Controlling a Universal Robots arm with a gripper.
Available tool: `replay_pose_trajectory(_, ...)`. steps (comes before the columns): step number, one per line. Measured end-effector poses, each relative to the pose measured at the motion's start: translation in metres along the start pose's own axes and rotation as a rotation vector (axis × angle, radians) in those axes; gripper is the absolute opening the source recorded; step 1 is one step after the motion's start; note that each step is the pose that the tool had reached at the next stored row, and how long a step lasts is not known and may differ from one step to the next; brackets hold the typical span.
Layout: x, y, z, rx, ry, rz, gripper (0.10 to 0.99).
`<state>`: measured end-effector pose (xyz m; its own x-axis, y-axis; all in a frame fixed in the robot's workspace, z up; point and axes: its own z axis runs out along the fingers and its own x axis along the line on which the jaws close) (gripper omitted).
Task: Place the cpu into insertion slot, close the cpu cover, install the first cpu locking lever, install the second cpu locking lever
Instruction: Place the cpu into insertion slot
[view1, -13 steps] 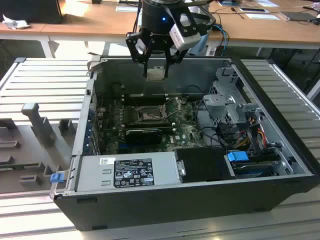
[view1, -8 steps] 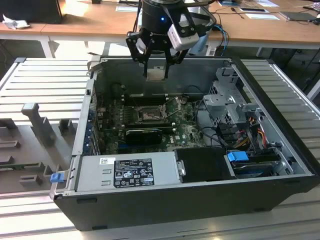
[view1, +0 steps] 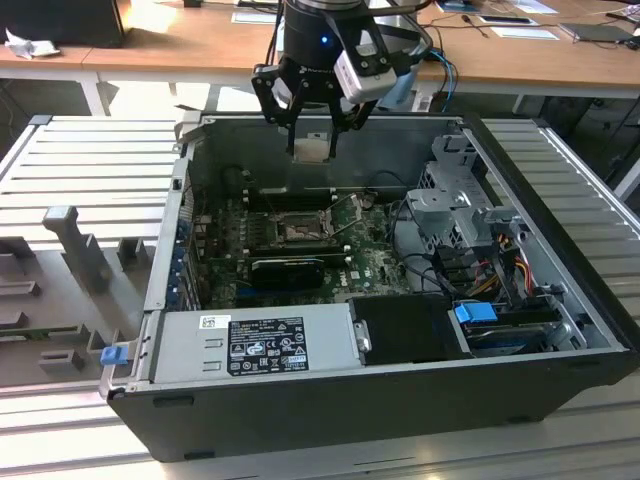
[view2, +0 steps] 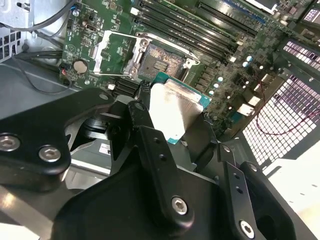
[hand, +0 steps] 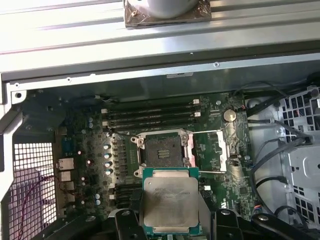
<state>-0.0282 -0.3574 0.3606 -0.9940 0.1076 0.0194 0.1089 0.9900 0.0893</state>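
Note:
My gripper (view1: 314, 140) hangs above the open computer case, shut on the cpu (view1: 314, 148), a small pale silver square chip with a green edge. Both wrist views show the cpu (hand: 170, 200) (view2: 175, 110) held flat between the black fingers (view2: 145, 120). The insertion slot (hand: 161, 149) (view2: 162, 57) (view1: 295, 230) lies below it on the green board, a little off from the chip, with its contacts bare. The cpu cover (hand: 220, 150) (view2: 117, 50) is swung open to one side of the slot. The chip is well above the board and touches nothing but the fingers.
The case holds a grey power supply (view1: 255, 340) at the front, a metal drive cage (view1: 460, 210) with cables on the exterior view's right, and long black memory slots (hand: 150, 112) beside the socket. A black card (view1: 287, 270) lies across the board. Ribbed metal tables flank the case.

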Motion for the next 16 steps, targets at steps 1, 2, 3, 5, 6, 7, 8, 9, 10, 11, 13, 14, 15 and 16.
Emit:
replay_pose_trajectory(1,0.0,0.0,0.0001,0.0,-0.0004,0.005,0.525)
replay_pose_trajectory(2,0.0,0.0,0.0001,0.0,-0.0007,0.008,0.525)
replay_pose_trajectory(3,0.0,0.0,0.0001,0.0,-0.0011,0.012,0.525)
replay_pose_trajectory(5,0.0,0.0,0.0001,0.0,-0.0015,0.016,0.525)
replay_pose_trajectory(6,0.0,0.0,0.0002,-0.001,-0.0017,0.018,0.525)
replay_pose_trajectory(7,0.0,0.0,0.0001,-0.001,-0.0019,0.02,0.525)
replay_pose_trajectory(8,0.0,0.0,0.0001,-0.001,-0.0021,0.023,0.525)
replay_pose_trajectory(9,0.0,0.0,0.0001,-0.001,-0.0024,0.026,0.525)
replay_pose_trajectory(10,0.0,0.0,0.0001,-0.001,-0.0026,0.028,0.525)
replay_pose_trajectory(11,0.0,0.0,0.0001,-0.001,-0.0028,0.03,0.525)
replay_pose_trajectory(13,0.0,0.0,0.0001,-0.001,-0.0031,0.034,0.525)
replay_pose_trajectory(14,0.0,0.0,0.0001,-0.001,-0.0032,0.036,0.525)
replay_pose_trajectory(15,0.0,0.0,0.0001,-0.001,-0.0035,0.038,0.525)
replay_pose_trajectory(16,0.0,0.0,0.0001,-0.001,-0.0036,0.04,0.525)
